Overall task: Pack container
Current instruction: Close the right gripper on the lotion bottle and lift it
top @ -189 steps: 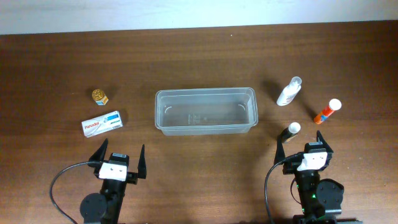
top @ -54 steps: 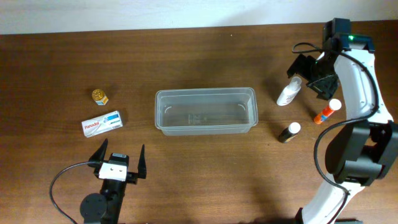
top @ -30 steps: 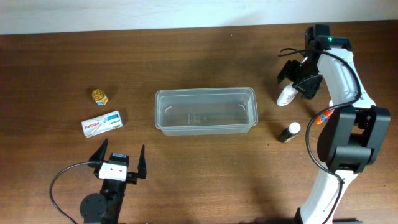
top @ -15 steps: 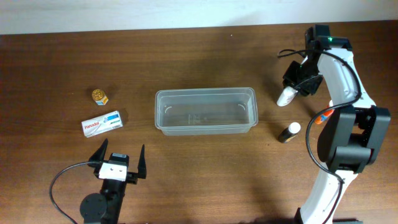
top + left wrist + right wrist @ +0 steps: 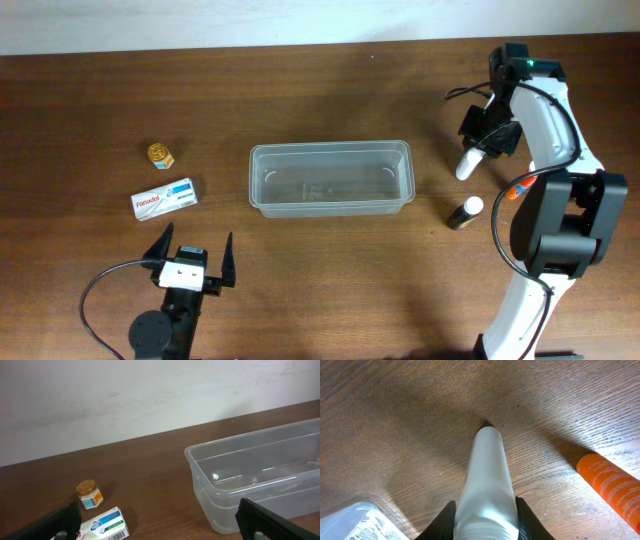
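- Overhead: the container (image 5: 330,147) is a clear, colourless rectangular tub with rounded corners and a raised rim. It lies lengthwise across the middle of the brown wooden counter (image 5: 330,280).
- Overhead: the right hand (image 5: 479,141) is off the container's right end, a little toward the far side and not touching it. It is pinching a white bottle (image 5: 465,166), which slants down toward the near side.
- Overhead: the left hand (image 5: 195,241) sits at the near edge, near-left of the container and well apart from it, with its fingers spread. A Panadol box (image 5: 165,198) and a small gold-lidded jar (image 5: 160,154) lie left of the container. An orange tube (image 5: 524,181) and a dark white-capped bottle (image 5: 466,211) lie to its right.
- Left wrist: the container (image 5: 220,505) fills the right half of the view (see-through walls, a glint on its floor), ahead of the spread left hand (image 5: 159,510). The jar (image 5: 89,494) stands upright and the box (image 5: 102,525) lies just nearer than it, both to the left.
- Right wrist: the right hand (image 5: 485,521) clamps the white bottle (image 5: 487,470) on both sides. The bottle's far tip is down at the wood (whether it touches cannot be told). A corner of the container (image 5: 360,522) shows at lower left, and the orange tube (image 5: 607,485) at right.
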`<control>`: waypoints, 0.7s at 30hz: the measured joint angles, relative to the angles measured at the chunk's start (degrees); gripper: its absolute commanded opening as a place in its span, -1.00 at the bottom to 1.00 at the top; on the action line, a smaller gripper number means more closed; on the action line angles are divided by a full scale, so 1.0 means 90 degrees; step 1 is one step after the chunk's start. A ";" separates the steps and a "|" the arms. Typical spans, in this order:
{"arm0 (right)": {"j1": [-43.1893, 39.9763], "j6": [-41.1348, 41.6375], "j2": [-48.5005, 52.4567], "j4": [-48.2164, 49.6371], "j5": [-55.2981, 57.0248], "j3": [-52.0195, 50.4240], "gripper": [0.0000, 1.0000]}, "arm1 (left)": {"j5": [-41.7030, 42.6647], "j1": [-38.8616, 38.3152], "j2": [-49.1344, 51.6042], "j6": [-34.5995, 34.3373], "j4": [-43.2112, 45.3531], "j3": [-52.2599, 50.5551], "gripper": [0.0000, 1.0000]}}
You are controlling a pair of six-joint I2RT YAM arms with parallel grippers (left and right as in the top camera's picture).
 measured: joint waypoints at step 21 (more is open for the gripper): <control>0.0318 -0.1280 0.0039 -0.2069 -0.0690 0.2747 -0.64 | 0.0000 0.0000 0.0000 0.0000 0.0000 0.0000 0.99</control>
